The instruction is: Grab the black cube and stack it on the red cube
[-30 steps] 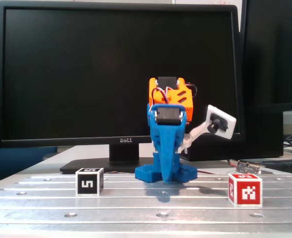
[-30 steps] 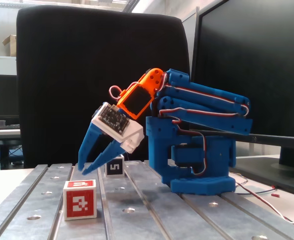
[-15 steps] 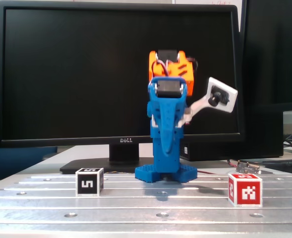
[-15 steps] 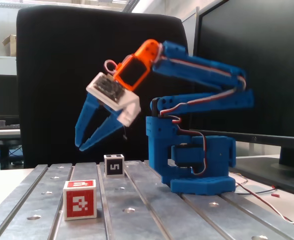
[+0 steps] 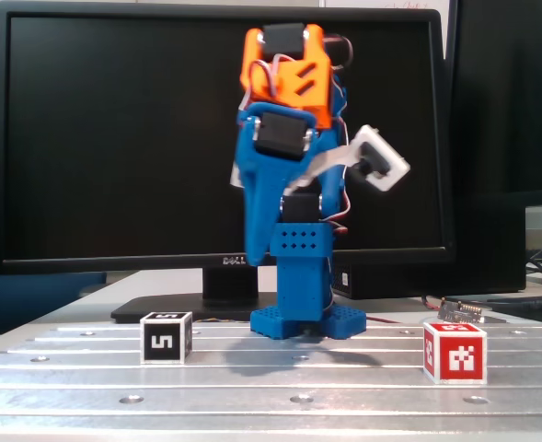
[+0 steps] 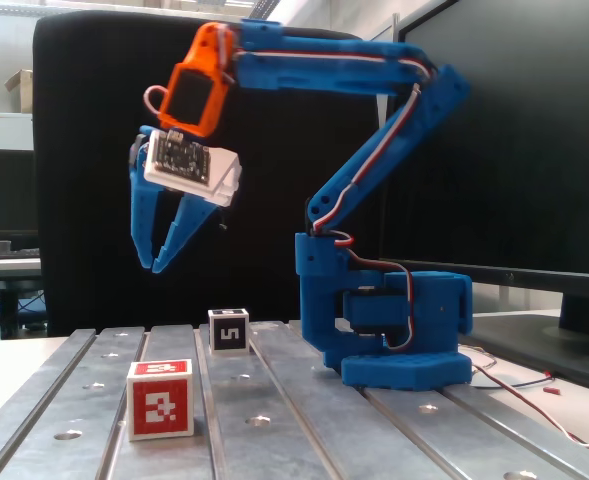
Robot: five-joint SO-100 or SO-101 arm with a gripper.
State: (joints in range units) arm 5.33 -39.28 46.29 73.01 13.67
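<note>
The black cube [image 5: 166, 338] stands on the metal table left of the arm's base in a fixed view; in the other fixed view it [image 6: 228, 329] sits farther back. The red cube [image 5: 455, 351] stands at the right, and nearer the camera in the other fixed view [image 6: 161, 399]. The two cubes are apart. My blue gripper [image 6: 155, 265] hangs high above the table, pointing down, its fingertips drawn together with nothing between them. In the front fixed view the gripper [image 5: 254, 256] hangs in front of the arm's base, between the two cubes.
The arm's blue base [image 5: 305, 321] is bolted to the slotted aluminium table [image 5: 280, 382]. A black monitor [image 5: 114, 138] stands close behind. Cables and a small metal part [image 5: 462, 310] lie at the back right. A camera board [image 6: 189, 165] is mounted on the wrist.
</note>
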